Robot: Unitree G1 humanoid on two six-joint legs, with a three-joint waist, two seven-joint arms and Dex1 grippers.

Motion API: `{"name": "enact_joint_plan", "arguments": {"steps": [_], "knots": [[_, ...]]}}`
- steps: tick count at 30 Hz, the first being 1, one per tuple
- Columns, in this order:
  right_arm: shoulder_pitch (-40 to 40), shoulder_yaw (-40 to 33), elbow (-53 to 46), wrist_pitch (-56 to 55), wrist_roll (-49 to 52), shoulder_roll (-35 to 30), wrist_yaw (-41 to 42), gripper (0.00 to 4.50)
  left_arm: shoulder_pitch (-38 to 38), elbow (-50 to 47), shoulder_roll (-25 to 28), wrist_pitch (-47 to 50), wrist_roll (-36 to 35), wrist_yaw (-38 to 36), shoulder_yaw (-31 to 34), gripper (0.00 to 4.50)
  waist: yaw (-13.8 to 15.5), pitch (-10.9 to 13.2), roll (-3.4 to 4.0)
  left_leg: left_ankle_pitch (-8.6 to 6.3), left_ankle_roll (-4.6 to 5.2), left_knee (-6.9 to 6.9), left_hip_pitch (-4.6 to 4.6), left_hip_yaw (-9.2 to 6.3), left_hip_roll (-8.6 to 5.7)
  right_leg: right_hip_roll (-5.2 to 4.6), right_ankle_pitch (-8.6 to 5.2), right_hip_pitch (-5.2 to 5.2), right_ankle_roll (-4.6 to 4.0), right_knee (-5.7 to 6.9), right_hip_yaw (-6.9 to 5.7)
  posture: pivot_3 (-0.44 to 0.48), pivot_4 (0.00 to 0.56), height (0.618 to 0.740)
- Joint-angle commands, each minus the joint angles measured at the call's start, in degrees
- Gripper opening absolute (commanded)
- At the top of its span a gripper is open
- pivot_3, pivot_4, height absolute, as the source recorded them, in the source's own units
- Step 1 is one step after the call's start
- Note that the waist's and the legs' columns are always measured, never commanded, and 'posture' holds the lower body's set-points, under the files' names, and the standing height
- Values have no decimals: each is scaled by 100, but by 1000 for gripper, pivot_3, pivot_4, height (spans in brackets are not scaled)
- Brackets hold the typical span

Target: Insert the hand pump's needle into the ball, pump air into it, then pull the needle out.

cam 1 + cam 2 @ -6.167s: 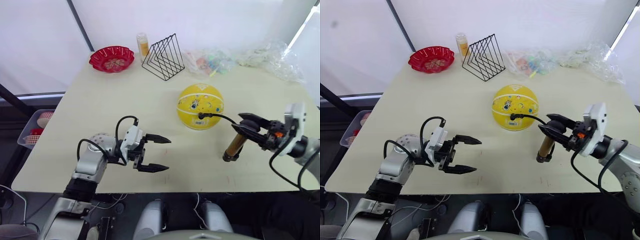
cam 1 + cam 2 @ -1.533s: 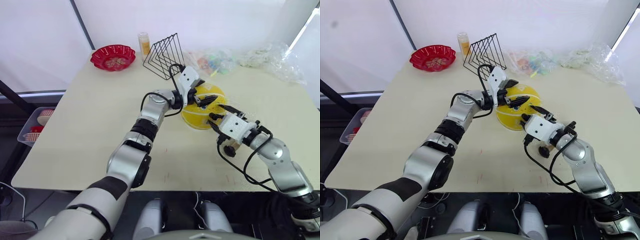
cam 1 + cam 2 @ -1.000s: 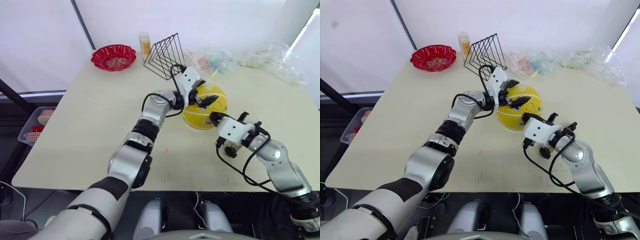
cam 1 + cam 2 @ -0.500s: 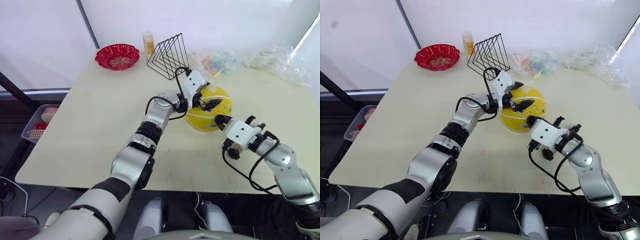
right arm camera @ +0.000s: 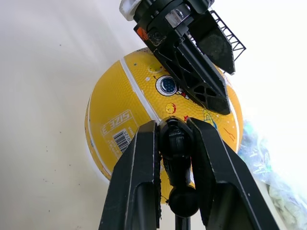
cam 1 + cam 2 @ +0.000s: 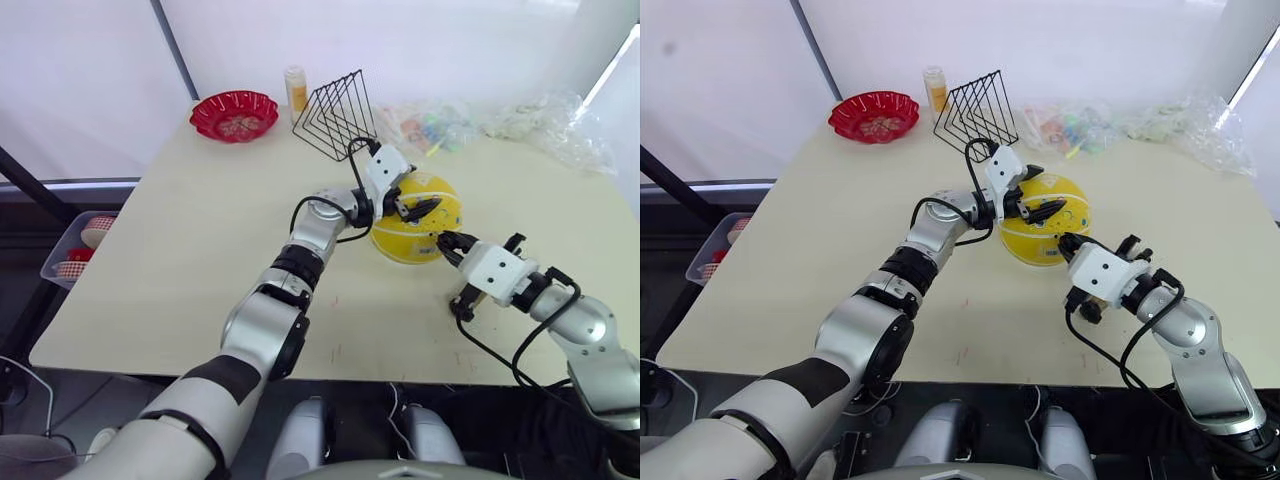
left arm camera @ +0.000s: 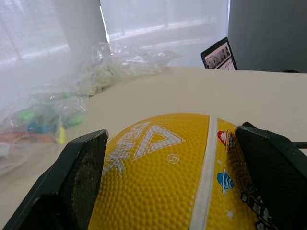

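While the left tool (image 6: 418, 207) straddles the ball (image 6: 415, 232), the right tool (image 5: 173, 139) pinches the needle fitting (image 5: 176, 158).

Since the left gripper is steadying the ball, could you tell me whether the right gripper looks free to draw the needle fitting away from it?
Probably yes: the right gripper is shut on the needle fitting, and the left gripper straddles the ball higher up.

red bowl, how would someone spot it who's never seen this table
Look at the far left corner of the table, away from the robot. The red bowl sits there, left of a small yellow bottle and a black wire rack. It is the only red thing on the tabletop, with a scalloped rim.
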Motion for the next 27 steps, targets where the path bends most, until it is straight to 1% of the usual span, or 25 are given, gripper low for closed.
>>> {"name": "enact_joint_plan", "arguments": {"steps": [1, 6, 10, 15, 18, 21, 27], "knots": [[35, -178, -215, -74, 74, -14, -39, 354, 127, 364, 22, 111, 282, 34, -124, 4500, -5, 0, 0, -1, 1, 10, -1, -1, 1, 0, 0, 0, -1, 9, 0, 0, 150, 737], [44, -180, -217, -77, 86, -20, -47, 354, 116, 392, 17, 90, 288, 36, -113, 4500, -18, 0, 0, -1, 2, 39, -1, -2, 6, -1, -12, -1, -21, 41, 1, 0, 150, 737], [395, -275, 352, -574, -2, -22, -222, 354, -31, 92, -11, -7, 4, -161, 118, 4500, -10, 0, -3, -1, 2, 41, 0, -5, 8, -1, -14, -3, -25, 52, 1, 0, 150, 737], [434, -307, 756, -897, -42, 15, -423, 354, -117, -133, -7, 18, -156, -335, 271, 4500, -55, 1, -4, -1, 2, 41, -9, 0, 4, -2, -14, -11, -24, 52, 6, 0, 150, 737], [409, -299, 996, -1089, -91, 12, -511, 354, -163, -271, 11, 83, -229, -419, 353, 4500, -78, 2, -4, -1, 2, 41, -14, -1, 3, -2, -3, -17, -5, 53, 6, 0, 150, 737], [317, -294, 1430, -1375, -174, 31, -661, 354, -242, -559, 88, 201, -367, -563, 444, 4500, -111, 6, -7, -1, 2, 41, -17, 0, 2, -2, -3, -18, -3, 53, 6, 0, 150, 737], [93, -284, 2002, -1741, -227, 49, -820, 354, -190, -1033, 242, 385, -507, -760, 488, 4500, -127, 9, -5, -1, 2, 40, -20, 3, 3, -2, -3, -26, -3, 53, 12, 0, 150, 737]]}}
